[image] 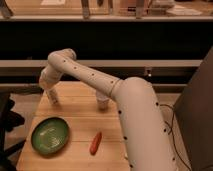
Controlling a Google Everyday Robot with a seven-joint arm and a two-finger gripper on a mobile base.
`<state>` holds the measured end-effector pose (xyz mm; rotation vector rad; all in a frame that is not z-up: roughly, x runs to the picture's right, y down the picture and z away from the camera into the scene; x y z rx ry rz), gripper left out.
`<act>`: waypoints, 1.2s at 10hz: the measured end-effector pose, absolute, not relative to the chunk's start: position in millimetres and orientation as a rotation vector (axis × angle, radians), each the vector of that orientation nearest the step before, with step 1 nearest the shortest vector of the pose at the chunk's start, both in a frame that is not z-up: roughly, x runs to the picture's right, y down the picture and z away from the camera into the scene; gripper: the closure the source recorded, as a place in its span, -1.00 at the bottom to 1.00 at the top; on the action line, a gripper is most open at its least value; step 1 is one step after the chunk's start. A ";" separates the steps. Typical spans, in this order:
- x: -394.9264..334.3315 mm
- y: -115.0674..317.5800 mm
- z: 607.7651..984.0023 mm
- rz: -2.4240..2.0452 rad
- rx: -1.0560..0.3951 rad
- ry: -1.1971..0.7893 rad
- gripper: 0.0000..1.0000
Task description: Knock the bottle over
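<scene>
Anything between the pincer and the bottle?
Nothing visible. The pincer hangs low at the picture's left; the whitish bottle, half hidden by the arm, stands to its right, bare tabletop between. The green bowl lies nearer the camera.

I am looking through a single camera, placed high and just behind my arm (137, 120), which is filling the lower right of the view, close to the lens. The camera is facing forward and tilting down onto the table (75, 107), taking in most of its top at middling range, with the counter (150, 35) crossing behind it. My gripper (51, 96) is hanging over the table's far left corner.
</scene>
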<state>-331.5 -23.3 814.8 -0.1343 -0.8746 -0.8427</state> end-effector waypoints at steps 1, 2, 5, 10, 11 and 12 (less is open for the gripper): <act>-330.7 -22.9 815.1 -0.843 -0.134 -0.875 0.93; -330.6 -23.5 815.1 -0.845 -0.131 -0.873 0.93; -332.2 -25.5 816.2 -0.881 -0.110 -0.868 0.93; -332.2 -30.5 826.0 -0.940 -0.088 -0.856 0.93; -332.7 -31.7 827.7 -0.949 -0.082 -0.854 0.93; -332.3 -34.0 829.2 -0.956 -0.069 -0.855 0.89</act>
